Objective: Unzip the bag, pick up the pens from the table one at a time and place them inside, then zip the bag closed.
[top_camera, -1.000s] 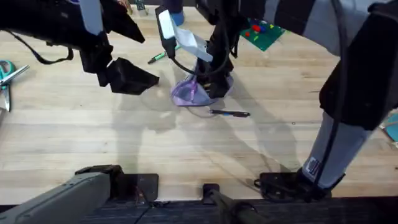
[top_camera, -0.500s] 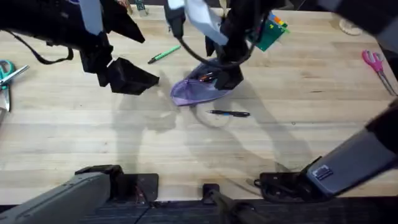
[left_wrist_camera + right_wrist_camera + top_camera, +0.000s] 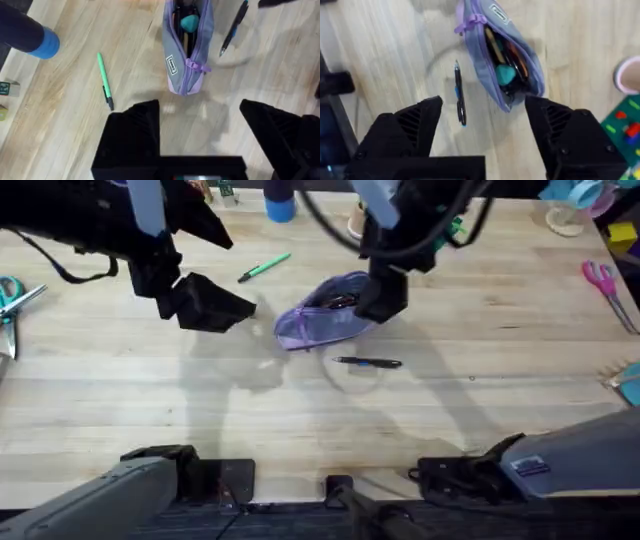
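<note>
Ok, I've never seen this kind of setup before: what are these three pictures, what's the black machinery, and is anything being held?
Two robot arms work at a pale plank wooden table. The overhead picture looks down from above; the other two come from cameras on each wrist. The left tool and right tool both hang open, holding nothing. Between them lies a soft lilac fabric pouch, unzipped, with items inside. A slim light green pen and a thin dark pen lie on the wood beside it.
</note>
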Robot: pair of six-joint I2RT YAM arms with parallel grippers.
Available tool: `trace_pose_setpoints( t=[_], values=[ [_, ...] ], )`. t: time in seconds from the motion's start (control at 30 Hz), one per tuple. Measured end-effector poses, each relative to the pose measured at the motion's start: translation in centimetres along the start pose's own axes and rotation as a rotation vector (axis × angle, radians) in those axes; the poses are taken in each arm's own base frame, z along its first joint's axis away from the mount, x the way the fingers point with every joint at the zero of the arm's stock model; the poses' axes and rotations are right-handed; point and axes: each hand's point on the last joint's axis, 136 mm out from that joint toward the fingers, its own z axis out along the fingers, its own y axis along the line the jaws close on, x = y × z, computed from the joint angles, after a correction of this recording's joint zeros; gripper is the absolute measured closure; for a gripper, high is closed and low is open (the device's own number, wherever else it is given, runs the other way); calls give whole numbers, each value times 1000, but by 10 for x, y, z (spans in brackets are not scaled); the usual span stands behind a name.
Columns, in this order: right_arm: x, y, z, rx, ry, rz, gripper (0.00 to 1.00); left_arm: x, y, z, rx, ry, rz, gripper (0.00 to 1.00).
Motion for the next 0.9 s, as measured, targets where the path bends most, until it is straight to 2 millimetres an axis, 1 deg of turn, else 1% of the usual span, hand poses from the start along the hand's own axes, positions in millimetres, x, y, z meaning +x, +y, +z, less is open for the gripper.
trace_pose_setpoints(
  t=[0.27, 0.37, 0.47, 0.6, 0.7, 0.83, 0.9],
  values=[
    [16, -12, -61, 161, -114, 140, 5, 0, 0, 0, 0, 0, 0, 6],
    [22, -7, -75, 213, -156, 148, 5, 0, 0, 0, 0, 0, 0, 6],
    [31, 4, -74, 238, -178, 145, 5, 0, 0, 0, 0, 0, 0, 6],
    [48, 21, -62, 250, -189, 144, 5, 0, 0, 0, 0, 0, 0, 6],
    [63, 38, -52, 249, -188, 146, 5, 0, 0, 0, 0, 0, 0, 6],
    [82, 61, -45, 242, -183, 152, 5, 0, 0, 0, 0, 0, 0, 6],
    [95, 76, -39, 211, -155, 167, 6, 0, 0, 0, 0, 0, 0, 6]
  ],
)
